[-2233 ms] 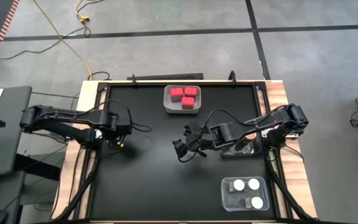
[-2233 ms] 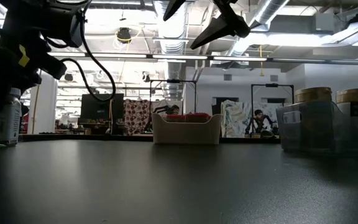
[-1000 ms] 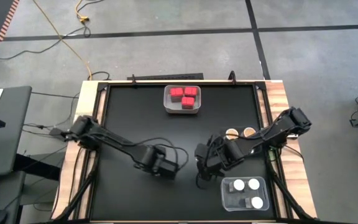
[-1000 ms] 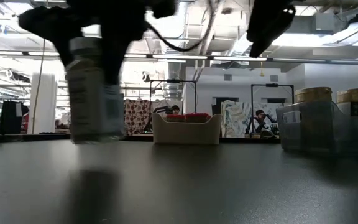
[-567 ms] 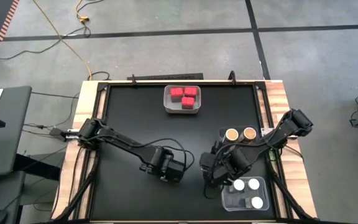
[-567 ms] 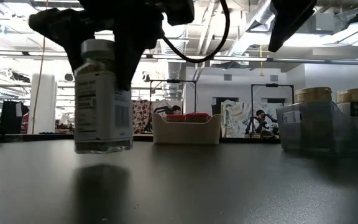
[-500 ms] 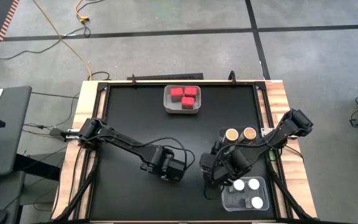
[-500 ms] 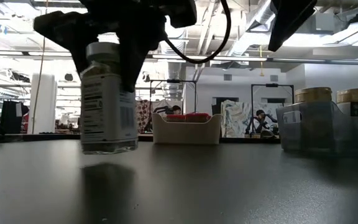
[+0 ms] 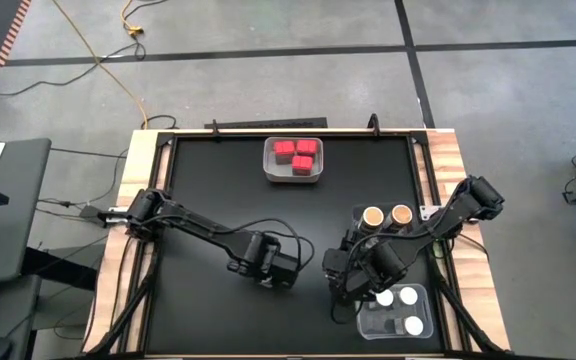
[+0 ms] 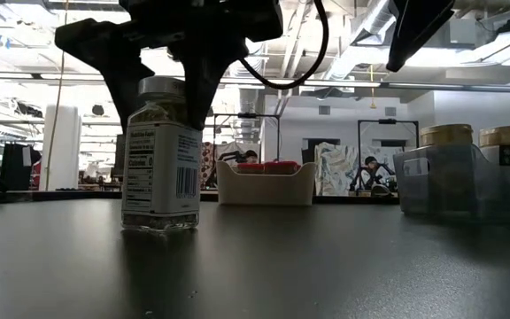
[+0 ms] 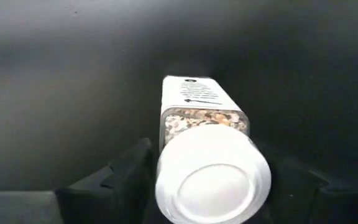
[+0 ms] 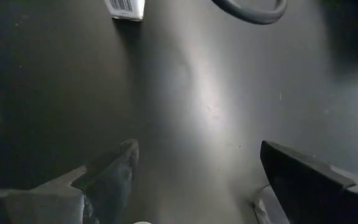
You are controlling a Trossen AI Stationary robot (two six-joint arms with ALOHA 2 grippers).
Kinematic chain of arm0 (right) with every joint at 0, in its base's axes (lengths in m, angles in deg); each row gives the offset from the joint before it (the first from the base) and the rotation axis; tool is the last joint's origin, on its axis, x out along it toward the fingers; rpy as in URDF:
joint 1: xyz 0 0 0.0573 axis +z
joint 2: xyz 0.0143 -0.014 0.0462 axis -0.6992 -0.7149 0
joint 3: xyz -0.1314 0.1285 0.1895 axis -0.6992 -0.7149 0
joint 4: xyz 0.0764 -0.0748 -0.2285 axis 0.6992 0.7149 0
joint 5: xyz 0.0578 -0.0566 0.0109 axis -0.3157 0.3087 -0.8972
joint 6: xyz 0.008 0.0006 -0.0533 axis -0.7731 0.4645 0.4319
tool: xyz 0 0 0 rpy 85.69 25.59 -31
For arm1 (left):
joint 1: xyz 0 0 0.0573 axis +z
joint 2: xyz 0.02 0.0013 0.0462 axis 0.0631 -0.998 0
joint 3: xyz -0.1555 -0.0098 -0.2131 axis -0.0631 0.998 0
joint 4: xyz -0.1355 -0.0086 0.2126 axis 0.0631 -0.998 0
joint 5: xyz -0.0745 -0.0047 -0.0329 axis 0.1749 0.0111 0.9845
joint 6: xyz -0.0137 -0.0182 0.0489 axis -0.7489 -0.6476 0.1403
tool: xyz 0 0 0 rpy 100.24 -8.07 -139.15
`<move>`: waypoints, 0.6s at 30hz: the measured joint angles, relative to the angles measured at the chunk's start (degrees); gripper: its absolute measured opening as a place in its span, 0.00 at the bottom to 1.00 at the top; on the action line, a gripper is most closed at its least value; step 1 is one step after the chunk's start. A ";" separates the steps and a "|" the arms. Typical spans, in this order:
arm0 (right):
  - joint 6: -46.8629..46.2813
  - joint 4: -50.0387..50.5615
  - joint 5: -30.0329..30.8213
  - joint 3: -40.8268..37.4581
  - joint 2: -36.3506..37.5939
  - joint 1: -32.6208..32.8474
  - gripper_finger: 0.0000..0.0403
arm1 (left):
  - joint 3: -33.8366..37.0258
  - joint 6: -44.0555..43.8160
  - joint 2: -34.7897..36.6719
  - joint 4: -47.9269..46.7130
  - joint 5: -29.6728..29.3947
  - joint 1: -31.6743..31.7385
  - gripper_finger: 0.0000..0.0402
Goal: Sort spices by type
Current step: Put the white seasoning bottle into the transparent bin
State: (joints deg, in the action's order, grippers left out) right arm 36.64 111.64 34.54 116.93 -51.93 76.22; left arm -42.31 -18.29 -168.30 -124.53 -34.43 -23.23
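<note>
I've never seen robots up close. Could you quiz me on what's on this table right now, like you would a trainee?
1. Pick one: how many red boxes lie in the white bin? A) two B) three C) five
2. True or false: the jar under the left gripper stands upright on the table.
3. Fill the gap: the right gripper is open and holds ____.

Key: 1) B. 2) True: its base rests flat on the black top. 3) Nothing: only bare table shows between its fingers.
</note>
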 joint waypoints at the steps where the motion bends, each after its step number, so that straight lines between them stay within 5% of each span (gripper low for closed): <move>1: 0.02 0.20 0.02 0.00 0.00 0.00 0.90 | 0.00 -0.08 0.00 -0.02 -0.07 0.02 0.64; 10: 0.15 0.39 0.07 0.00 0.00 0.00 0.90 | 0.00 1.70 0.20 -0.11 0.70 0.01 0.80; 18: 0.13 0.00 0.09 0.00 0.00 -0.38 0.90 | 0.00 5.71 3.91 -2.46 1.26 0.17 0.81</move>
State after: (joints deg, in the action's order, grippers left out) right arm 36.77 111.64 34.62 116.93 -51.93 75.84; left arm -42.31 -12.58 -164.40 -126.99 -33.17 -23.06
